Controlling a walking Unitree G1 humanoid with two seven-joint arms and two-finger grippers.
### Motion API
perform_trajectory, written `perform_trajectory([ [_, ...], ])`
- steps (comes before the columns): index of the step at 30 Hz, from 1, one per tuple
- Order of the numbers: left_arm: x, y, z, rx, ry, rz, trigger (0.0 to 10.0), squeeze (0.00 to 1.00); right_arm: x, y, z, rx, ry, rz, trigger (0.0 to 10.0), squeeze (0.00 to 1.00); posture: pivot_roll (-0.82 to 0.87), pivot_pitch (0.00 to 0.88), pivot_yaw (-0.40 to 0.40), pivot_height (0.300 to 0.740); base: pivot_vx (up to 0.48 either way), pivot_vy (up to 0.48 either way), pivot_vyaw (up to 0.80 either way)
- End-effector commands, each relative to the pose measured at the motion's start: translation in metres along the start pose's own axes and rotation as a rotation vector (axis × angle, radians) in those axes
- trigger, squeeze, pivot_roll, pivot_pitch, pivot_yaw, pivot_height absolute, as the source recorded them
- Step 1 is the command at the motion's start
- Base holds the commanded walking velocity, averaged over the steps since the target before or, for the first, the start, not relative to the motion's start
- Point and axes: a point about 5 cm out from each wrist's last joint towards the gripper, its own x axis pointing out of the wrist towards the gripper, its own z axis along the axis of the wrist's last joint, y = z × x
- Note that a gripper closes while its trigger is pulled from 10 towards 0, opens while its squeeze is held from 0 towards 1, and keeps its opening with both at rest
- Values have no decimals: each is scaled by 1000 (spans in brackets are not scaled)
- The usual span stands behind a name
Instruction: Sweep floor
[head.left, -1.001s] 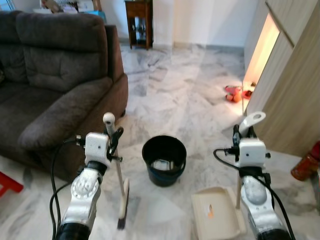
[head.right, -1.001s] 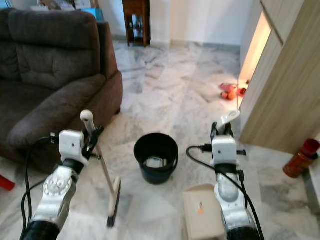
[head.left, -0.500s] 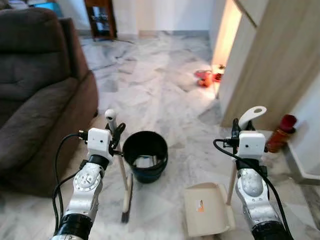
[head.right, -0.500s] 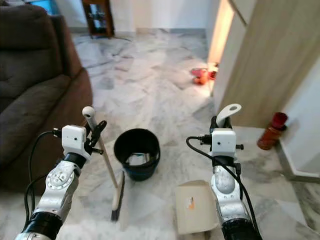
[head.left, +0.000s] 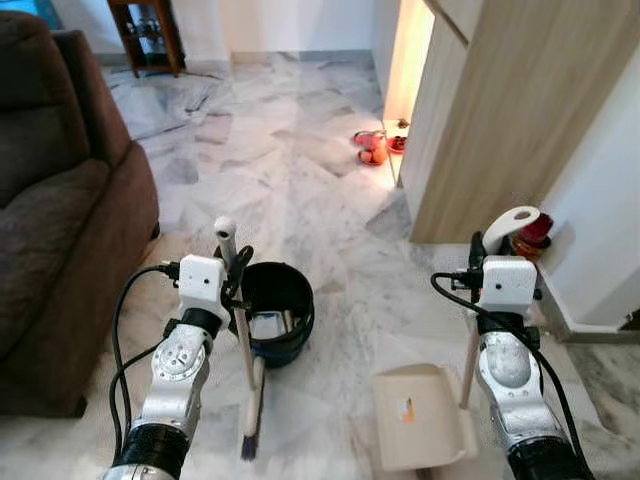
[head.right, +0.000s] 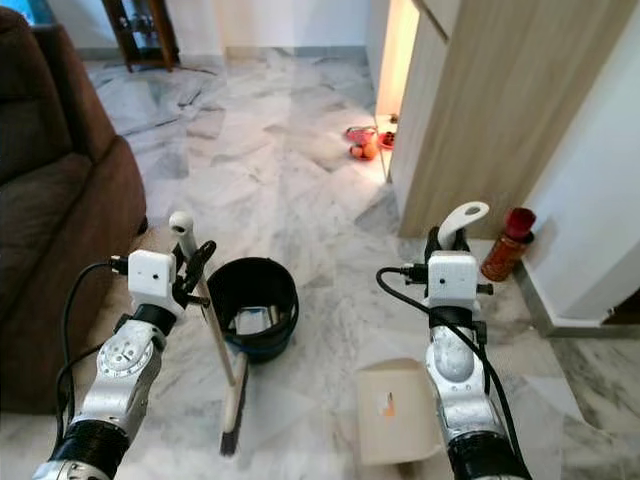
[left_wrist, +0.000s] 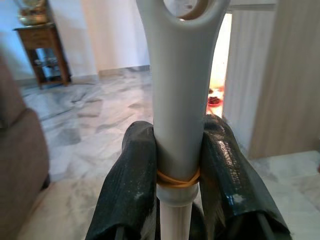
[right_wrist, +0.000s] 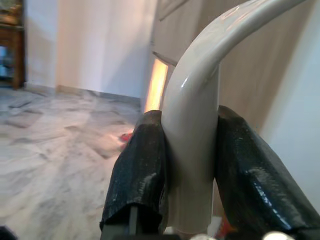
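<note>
On the far left sits the brown sofa (head.left: 60, 200), its arm beside the robot's left elbow. The left arm is raised and bent, wrist up, and the left gripper (head.left: 232, 275) is clamped round the pale handle of the broom (head.left: 247, 380); the left wrist view shows both black fingers (left_wrist: 127, 185) pressed tight against the handle just above a rubber band. The broom stands nearly upright, bristles down on the marble floor (head.left: 300, 180), just in front of the black bucket (head.left: 272, 310). Right of the bucket lies the cream dustpan (head.left: 420, 415), flat on the floor, its long handle rising to the right gripper (head.left: 488, 250), which grips it just under the curved top. That arm is also held up, forearm near level. Beyond it stands a red bottle (head.right: 503, 243) by the wooden cupboard (head.left: 500, 110). Compared with a second ago, the whole view has swung right: less sofa, more cupboard and white wall, and both arms keep the same raised grip.
</note>
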Motion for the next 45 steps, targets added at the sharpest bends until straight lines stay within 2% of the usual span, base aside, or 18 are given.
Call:
perform_trajectory([
  [1, 3, 1, 8, 21, -50, 1, 10000, 0, 5, 0, 10, 14, -51, 0, 10000, 0, 16, 0, 4, 740, 0, 0, 0],
  [31, -10, -1, 3, 18, -39, -3, 10000, 0, -6, -3, 5, 21, -25, 13, 10000, 0, 16, 0, -5, 740, 0, 0, 0],
  [45, -10, -2, 4, 10, -41, 0, 10000, 0, -2, -4, 7, 16, -29, 22, 10000, 0, 11, 0, -9, 740, 0, 0, 0],
])
